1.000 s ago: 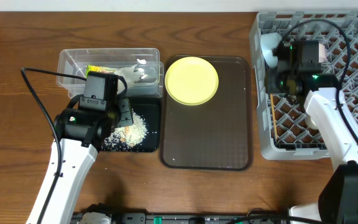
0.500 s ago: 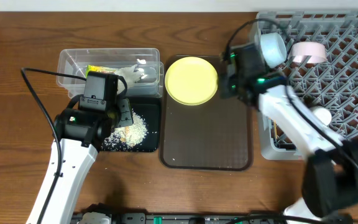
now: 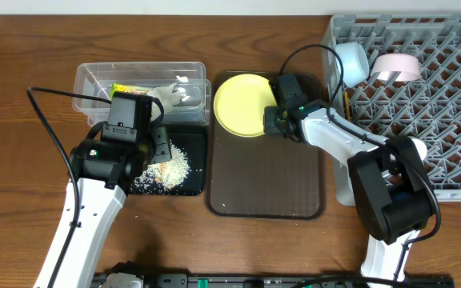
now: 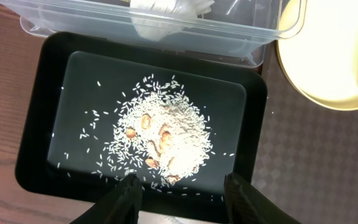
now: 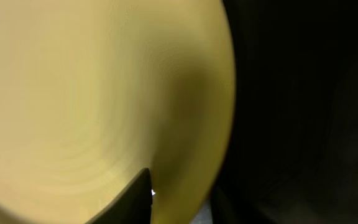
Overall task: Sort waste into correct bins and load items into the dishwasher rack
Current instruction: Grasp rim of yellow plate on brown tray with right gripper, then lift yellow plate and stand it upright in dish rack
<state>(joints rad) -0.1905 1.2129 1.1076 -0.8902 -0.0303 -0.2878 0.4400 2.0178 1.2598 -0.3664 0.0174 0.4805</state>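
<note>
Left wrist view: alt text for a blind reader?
A black tray holds a pile of rice scraps, with the open left gripper over its near edge. Beyond it sits a clear tub with tissue; a yellow plate shows at upper right.

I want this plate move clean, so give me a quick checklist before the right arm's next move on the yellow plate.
1. Right claw at yellow plate's right edge: ok.
2. Grip on plate: cannot tell; wrist view too close.
3. Plate's visible face bare: ok.
4. Free lattice in dishwasher rack beside blue bowl and pink bowl: ok.
5. Left claw open over black tray, apart from plate: ok.
</note>
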